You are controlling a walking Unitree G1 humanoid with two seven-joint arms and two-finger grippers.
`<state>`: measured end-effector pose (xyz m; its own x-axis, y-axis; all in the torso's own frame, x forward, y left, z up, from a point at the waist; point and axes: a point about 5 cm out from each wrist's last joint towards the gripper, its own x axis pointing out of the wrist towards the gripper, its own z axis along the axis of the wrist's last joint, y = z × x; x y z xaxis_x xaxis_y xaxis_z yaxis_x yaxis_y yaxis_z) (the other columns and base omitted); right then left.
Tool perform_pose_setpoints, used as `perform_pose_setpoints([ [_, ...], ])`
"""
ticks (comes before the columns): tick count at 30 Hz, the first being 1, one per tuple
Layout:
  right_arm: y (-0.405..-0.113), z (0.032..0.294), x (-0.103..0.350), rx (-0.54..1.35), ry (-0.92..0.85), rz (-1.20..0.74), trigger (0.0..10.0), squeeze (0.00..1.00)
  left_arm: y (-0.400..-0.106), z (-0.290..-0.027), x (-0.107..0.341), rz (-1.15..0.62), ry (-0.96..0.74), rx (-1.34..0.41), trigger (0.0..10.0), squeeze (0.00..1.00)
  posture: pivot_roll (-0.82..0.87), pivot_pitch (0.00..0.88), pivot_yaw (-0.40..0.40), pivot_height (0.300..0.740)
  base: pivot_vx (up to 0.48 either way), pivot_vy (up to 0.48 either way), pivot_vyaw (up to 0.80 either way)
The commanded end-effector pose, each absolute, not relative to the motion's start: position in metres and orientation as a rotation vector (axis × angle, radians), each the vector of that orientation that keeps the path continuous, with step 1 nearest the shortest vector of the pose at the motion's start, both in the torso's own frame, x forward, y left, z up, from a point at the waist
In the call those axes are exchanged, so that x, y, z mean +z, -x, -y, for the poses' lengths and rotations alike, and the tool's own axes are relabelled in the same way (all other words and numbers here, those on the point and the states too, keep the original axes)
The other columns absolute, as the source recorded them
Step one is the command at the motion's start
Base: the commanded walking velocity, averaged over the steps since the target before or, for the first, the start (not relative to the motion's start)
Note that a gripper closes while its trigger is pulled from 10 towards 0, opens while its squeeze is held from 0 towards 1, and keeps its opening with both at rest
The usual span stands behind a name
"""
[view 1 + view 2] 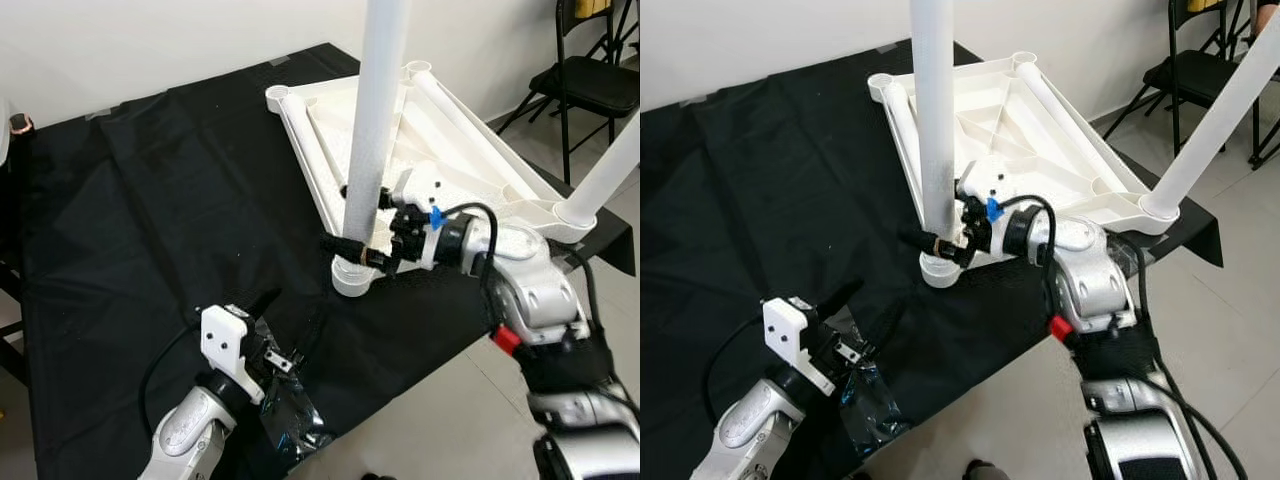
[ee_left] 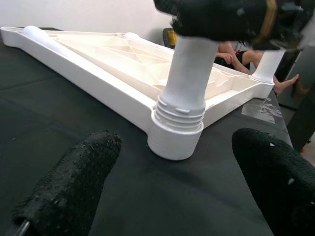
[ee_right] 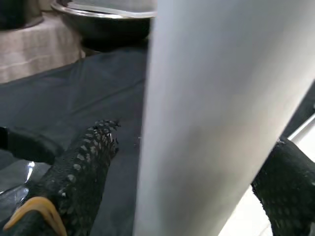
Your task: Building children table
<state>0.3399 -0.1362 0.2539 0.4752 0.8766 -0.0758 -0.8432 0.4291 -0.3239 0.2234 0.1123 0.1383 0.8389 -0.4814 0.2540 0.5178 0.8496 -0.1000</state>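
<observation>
The white table leg [image 1: 375, 130] stands upright in the near corner socket [image 1: 352, 277] of the overturned white tabletop [image 1: 430, 150], which lies on the black cloth [image 1: 140, 200] spread on a table; its long axis runs straight up toward twelve o'clock, and the left wrist view shows its threaded foot still partly out of the socket, so I judge it not yet screwed home. The right hand [image 1: 352, 250] is open around this leg low down, just above the socket, its black fingers [image 3: 83, 172] on either side of the tube. From that hand the leg rises vertically, so the coming move is probably a twist about that upright axis. The left hand [image 1: 262, 335], released and holding nothing, hovers over the cloth at about seven o'clock from the socket, clearly farther off. A second leg [image 1: 605, 175] leans in the corner at three o'clock.
</observation>
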Motion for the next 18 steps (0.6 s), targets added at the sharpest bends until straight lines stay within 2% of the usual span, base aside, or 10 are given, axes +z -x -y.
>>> perform_pose_setpoints([
  [1, -0.342, 0.138, 0.252, 1.114, 0.326, 0.112, 10.0, 0.0, -0.221, -0.113, 0.137, 0.212, 0.157, -0.528, 10.0, 0.0, 0.05, 0.212, 0.0, 0.74, 0.0, 0.0, 0.0],
  [2, -0.345, 0.141, 0.253, 1.126, 0.327, 0.111, 0.0, 0.0, -0.221, -0.113, 0.137, 0.212, 0.156, -0.528, 10.0, 0.0, 0.05, 0.213, 0.0, 0.74, 0.0, 0.0, 0.0],
  [18, -0.341, 0.162, 0.242, 1.136, 0.315, 0.086, 0.0, 0.0, -0.222, -0.113, 0.137, 0.21, 0.154, -0.526, 10.0, 0.0, 0.04, 0.211, 0.006, 0.74, 0.0, 0.0, 0.0],
])
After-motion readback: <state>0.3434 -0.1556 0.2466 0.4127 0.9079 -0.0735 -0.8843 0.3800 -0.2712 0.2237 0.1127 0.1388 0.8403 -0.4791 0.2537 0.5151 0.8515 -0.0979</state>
